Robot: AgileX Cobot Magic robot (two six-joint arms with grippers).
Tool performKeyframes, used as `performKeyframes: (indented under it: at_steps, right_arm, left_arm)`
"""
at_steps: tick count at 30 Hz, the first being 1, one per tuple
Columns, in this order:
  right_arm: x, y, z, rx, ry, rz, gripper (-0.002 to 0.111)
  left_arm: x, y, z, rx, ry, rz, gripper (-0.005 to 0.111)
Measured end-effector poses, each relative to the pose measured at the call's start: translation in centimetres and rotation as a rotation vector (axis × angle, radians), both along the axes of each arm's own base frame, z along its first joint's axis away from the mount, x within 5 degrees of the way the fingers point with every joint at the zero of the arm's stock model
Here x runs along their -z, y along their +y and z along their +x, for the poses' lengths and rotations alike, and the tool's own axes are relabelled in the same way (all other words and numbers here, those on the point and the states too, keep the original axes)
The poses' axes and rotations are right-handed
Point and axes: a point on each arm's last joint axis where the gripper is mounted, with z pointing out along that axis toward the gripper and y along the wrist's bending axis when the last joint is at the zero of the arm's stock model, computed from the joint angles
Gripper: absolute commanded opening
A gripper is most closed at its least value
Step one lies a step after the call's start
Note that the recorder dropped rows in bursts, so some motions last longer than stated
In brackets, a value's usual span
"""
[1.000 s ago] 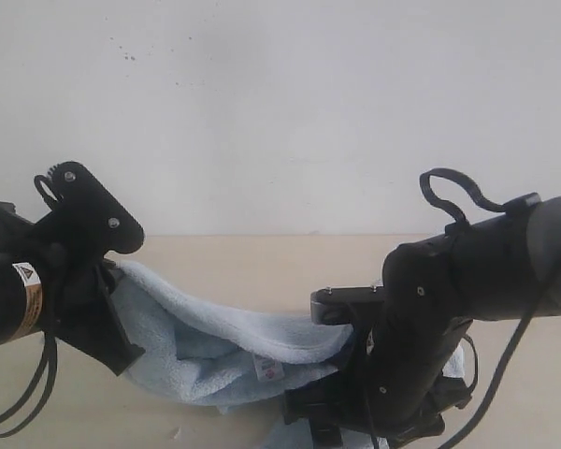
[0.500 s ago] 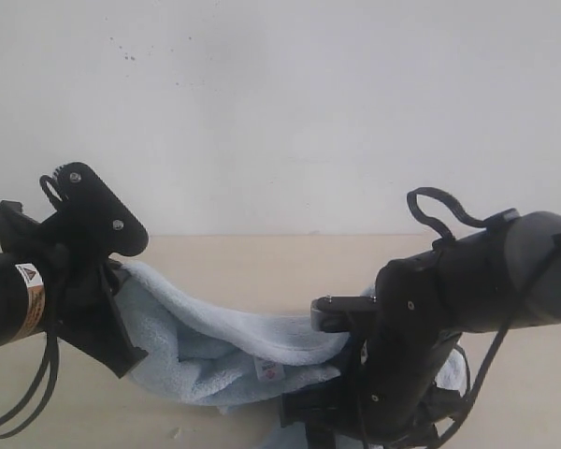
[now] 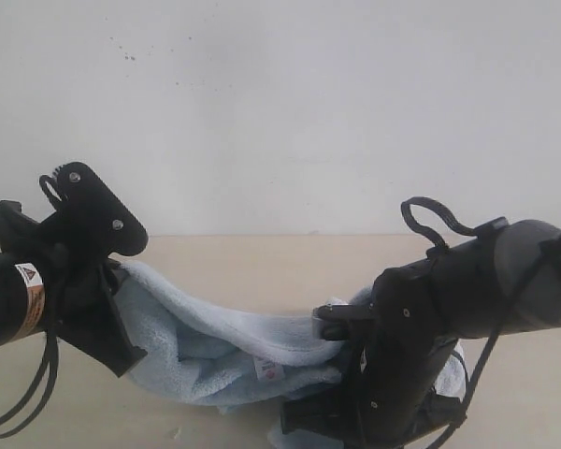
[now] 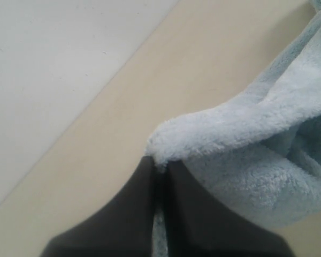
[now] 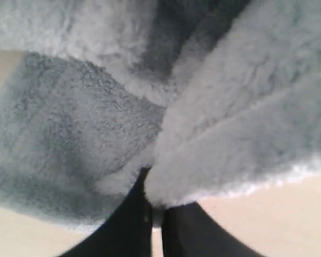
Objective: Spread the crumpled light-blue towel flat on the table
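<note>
The light-blue towel (image 3: 206,346) sags in a crumpled band between my two grippers, its lower folds lying on the beige table (image 3: 262,262). A small white tag (image 3: 268,369) shows on its underside. At the left end my left gripper (image 3: 112,281) is shut on a corner of the towel (image 4: 246,139), with the pile pinched at the left gripper's tips (image 4: 160,163). The right gripper (image 3: 341,329) is shut on a fold at the other end. In the right wrist view the right gripper (image 5: 155,201) pinches the towel's (image 5: 230,107) edge.
A white wall (image 3: 280,112) rises behind the table's far edge. Bare tabletop (image 4: 150,96) runs beside the left gripper, and a strip of it (image 5: 289,214) shows beside the right one. The right arm's black body (image 3: 421,355) hides the towel's right end.
The right gripper's jaws have closed on the towel's fold, and the right arm has sunk a little. The left arm and its grip have not moved.
</note>
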Motion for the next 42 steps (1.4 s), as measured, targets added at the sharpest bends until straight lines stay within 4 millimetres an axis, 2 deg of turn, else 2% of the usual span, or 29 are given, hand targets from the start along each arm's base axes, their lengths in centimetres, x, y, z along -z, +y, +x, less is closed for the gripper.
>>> performKeyframes:
  at_steps: [5,8,13,18,21,24,28,35,42]
  right_arm:
    - [-0.9,-0.6,0.2,-0.071,-0.061,-0.058,0.0]
    - [-3.0,-1.4,0.3,-0.11,-0.143,-0.113,0.0]
    - [-8.4,-3.9,0.3,-0.183,-0.372,-0.29,0.0]
    - [-13.7,-7.6,0.0,-0.244,-0.573,-0.639,0.0]
    - [-16.2,-9.5,-0.3,-0.228,-0.642,-0.84,0.0]
    - [-18.2,-10.7,-0.7,-0.2,-0.704,-0.971,0.0]
    - [-19.6,-11.2,-1.0,-0.193,-0.767,-1.026,0.0]
    - [-20.1,-11.3,-1.0,-0.199,-0.809,-1.058,0.0]
    - [-21.2,-11.4,-0.7,-0.193,-0.898,-1.126,0.0]
  left_arm:
    - [-0.3,0.9,0.2,-0.11,-0.034,0.008,0.004]
    - [-0.8,1.5,0.2,-0.182,-0.062,-0.028,0.004]
    - [-3.4,1.9,-0.9,-0.165,-0.112,-0.144,0.004]
    - [-7.1,3.1,-3.0,-0.149,-0.213,-0.273,0.004]
    - [-8.9,3.9,-4.2,-0.141,-0.269,-0.324,0.004]
    - [-10.0,4.5,-5.0,-0.128,-0.308,-0.333,0.004]
    - [-10.1,4.5,-5.2,-0.103,-0.319,-0.318,0.004]
    - [-9.5,3.2,-5.6,0.07,-0.293,-0.275,0.004]
    - [-9.8,4.6,-5.1,-0.065,-0.358,-0.223,0.004]
